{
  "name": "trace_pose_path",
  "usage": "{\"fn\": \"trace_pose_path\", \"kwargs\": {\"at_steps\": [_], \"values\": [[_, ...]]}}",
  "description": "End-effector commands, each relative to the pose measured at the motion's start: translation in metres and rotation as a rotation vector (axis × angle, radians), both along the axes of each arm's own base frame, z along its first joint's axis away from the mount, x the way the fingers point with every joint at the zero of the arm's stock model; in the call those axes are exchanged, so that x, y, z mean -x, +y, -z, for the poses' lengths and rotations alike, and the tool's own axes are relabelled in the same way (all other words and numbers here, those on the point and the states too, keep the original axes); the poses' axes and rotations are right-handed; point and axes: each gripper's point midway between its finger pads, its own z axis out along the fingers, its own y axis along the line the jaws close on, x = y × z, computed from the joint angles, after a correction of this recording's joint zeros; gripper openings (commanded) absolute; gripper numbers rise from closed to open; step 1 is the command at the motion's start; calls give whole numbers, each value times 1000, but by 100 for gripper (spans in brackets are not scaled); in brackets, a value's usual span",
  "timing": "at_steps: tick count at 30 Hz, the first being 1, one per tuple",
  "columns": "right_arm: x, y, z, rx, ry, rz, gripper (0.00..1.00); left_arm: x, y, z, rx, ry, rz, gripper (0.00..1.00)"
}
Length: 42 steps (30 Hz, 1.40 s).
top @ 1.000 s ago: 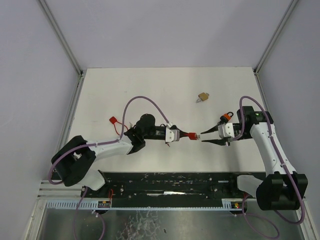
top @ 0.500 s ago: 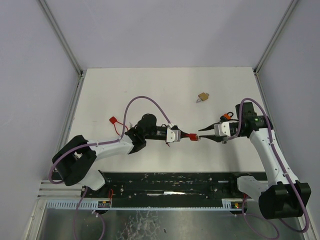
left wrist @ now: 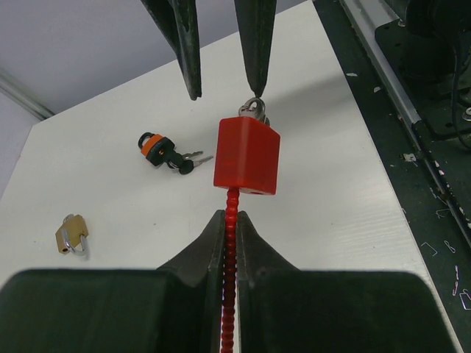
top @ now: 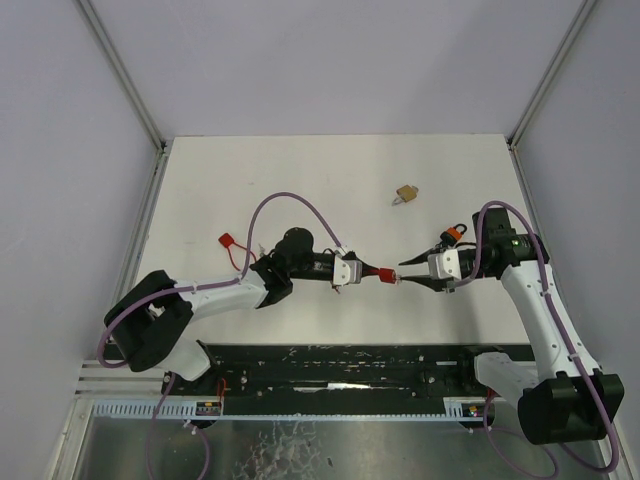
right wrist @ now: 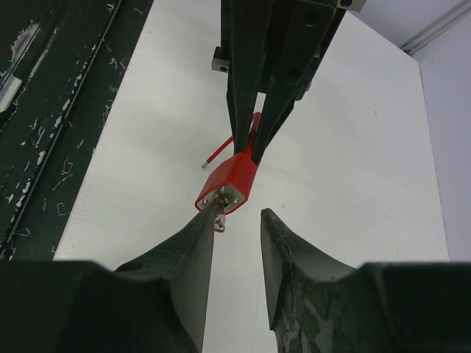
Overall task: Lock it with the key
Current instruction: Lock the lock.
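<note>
- The small red block-shaped padlock hangs in the air between the two arms, above the white surface, carried by its red ribbed cable shackle.
- The left pincer is clamped tight on that shackle, just behind the lock body.
- The right pincer stands partly open at the lock's far end. The small silver key juts from the keyway against one finger, not pinched.
- The lock looks light and hard, but its cable probably flexes, so the body may swing or twist when the key is turned.
- The key is thin, slick metal, best taken squarely across its flat head.
- The key's depth, the keyway and the cable's free end are too small or too covered to make out.
</note>
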Motion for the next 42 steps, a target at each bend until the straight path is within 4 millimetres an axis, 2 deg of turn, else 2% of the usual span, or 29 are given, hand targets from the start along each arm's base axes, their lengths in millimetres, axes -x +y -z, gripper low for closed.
{"fn": "trace_pose_path", "kwargs": {"at_steps": [1, 9, 13, 22, 30, 35, 42], "values": [[5, 1, -2, 6, 2, -22, 38, -1, -2, -20, 52, -66, 4, 0], [4, 1, -6, 6, -5, -19, 37, 0, -2, -20, 51, -66, 9, 0], [0, 0, 1, 13, 15, -5, 33, 1, -3, -20, 50, -64, 12, 0], [1, 4, 2, 1, 34, -18, 26, 0, -2, -20, 51, -64, 9, 0], [-5, 7, 2, 3, 78, 9, 13, -2, 0, -24, 70, -81, -14, 1], [-15, 9, 2, -4, 167, 68, 4, -5, 5, -30, 108, -113, -51, 0], [-22, 13, 7, 10, 230, 106, 0, -7, 6, -32, 115, -129, -80, 0]]}}
